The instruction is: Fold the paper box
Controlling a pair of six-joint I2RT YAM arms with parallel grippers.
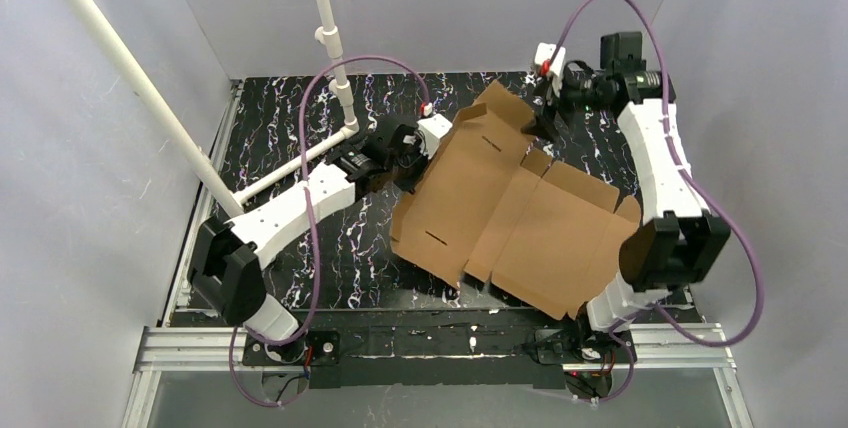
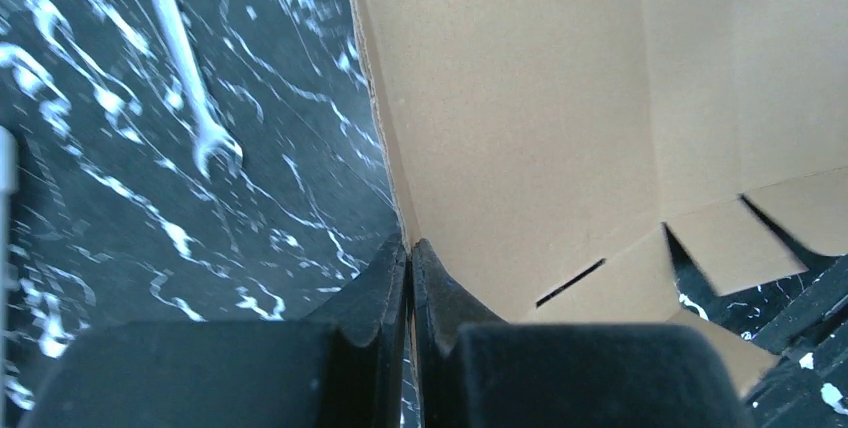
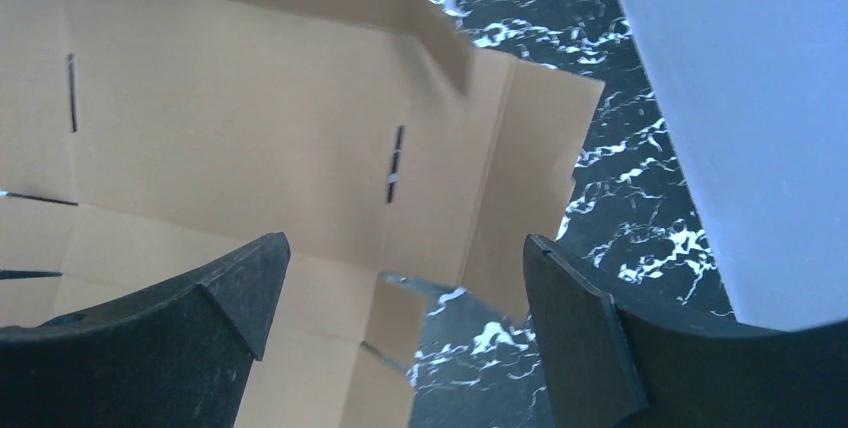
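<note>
The paper box (image 1: 520, 213) is a brown cardboard sheet with flaps and slots, spread open on the black marbled table. Its left panel tilts up off the table. My left gripper (image 1: 414, 164) is at that panel's left edge. In the left wrist view the jaws (image 2: 410, 248) are shut on the cardboard edge (image 2: 520, 98), which runs down between the fingertips. My right gripper (image 1: 545, 123) hovers over the sheet's far corner flap. Seen from the right wrist, it (image 3: 405, 258) stands wide open and holds nothing, above the slotted panel (image 3: 230, 128).
White pipes (image 1: 130, 78) slant across the left side, and another pipe (image 1: 325, 28) stands at the back. A white wrench-shaped item (image 2: 180, 48) lies on the table left of the cardboard. Grey walls enclose the table (image 1: 330, 238). Purple cables loop over both arms.
</note>
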